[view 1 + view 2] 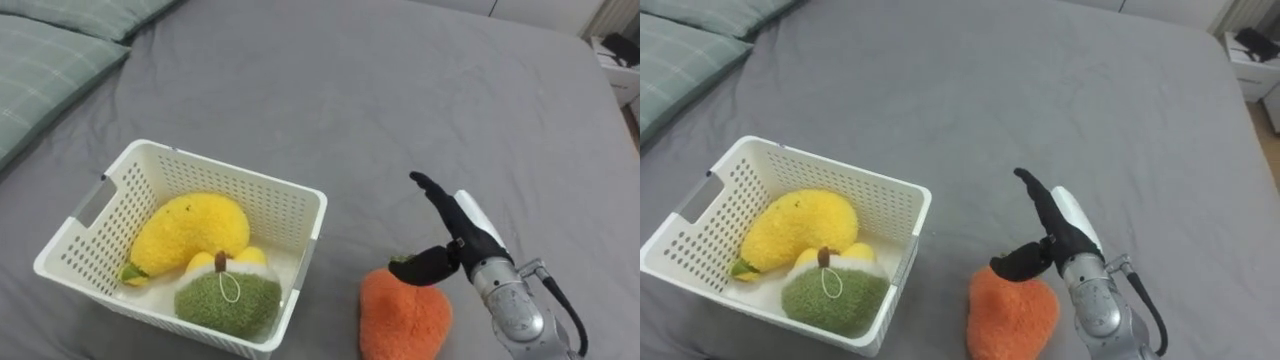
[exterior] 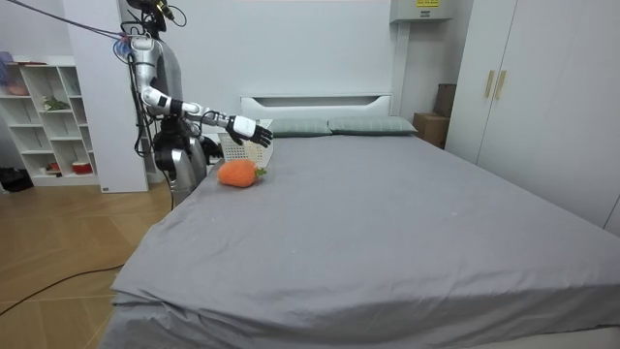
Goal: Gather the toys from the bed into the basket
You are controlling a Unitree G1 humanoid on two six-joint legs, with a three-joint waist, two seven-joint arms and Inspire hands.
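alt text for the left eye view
The robot's right hand, fingers open, is at the top of an orange plush toy on a grey bed. To its left, a white basket holds a yellow plush and a green plush.

eyes downward, room camera across bed [image 2: 387, 223]

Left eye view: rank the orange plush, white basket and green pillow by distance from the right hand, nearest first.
Measured from the right hand:
1. Orange plush, right below the hand's thumb, lower right.
2. White basket, off to the hand's left, lower left of the view.
3. Green pillow, far upper left corner.
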